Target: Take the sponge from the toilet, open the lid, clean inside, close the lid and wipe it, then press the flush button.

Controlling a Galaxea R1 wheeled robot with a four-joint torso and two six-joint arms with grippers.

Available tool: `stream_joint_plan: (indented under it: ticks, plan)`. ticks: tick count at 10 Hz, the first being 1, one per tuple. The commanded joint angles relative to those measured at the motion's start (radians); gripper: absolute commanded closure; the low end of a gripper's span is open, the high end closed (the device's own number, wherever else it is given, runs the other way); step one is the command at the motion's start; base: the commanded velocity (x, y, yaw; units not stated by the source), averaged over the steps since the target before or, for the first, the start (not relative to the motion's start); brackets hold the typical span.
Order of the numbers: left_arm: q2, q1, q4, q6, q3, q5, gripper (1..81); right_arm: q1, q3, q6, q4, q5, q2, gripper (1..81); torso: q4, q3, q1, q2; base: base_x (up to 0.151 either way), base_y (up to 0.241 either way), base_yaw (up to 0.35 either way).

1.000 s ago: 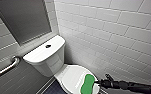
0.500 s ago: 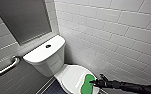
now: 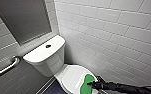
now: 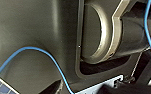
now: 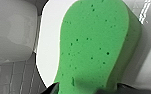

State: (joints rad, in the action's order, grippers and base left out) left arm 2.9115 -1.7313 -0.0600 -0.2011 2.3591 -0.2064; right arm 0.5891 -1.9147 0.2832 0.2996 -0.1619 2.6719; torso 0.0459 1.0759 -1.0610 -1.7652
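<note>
My R gripper (image 3: 92, 84) sits at the sponge's (image 3: 84, 87) near end, on the shut toilet (image 3: 44, 58) lid. Jaws: can't tell if gripping.

There is one toilet (image 3: 44, 56), with one flush button (image 3: 48, 46) on its tank. One sponge (image 3: 85, 83) and one grab rail (image 3: 6, 67) show too.

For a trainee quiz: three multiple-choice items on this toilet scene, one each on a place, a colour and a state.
1. Where does the sponge lie? A on the tank; B on the lid; C on the floor.
2. What colour is the sponge? A yellow; B green; C blue.
3. How is the lid? A closed; B raised; C missing.
Answers: 1 B, it rests on the white lid; 2 B, it is bright green; 3 A, the lid lies flat and shut.
</note>
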Motion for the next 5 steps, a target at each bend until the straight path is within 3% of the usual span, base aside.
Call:
stream_joint_plan:
  ticks: [1,5]
  plan:
    - [-0.003,-0.043,0.002,0.003,-0.011,0.088,1.0,-0.123,-0.019,0.034,0.024,-0.041,0.013,1.0,0.0,0.0,0.0,0.0,0.0,0.0,0.0]
    - [0.002,-0.043,0.0,0.005,0.002,0.09,1.0,-0.12,-0.076,0.054,0.026,-0.027,0.047,1.0,0.0,0.0,0.0,0.0,0.0,0.0,0.0]
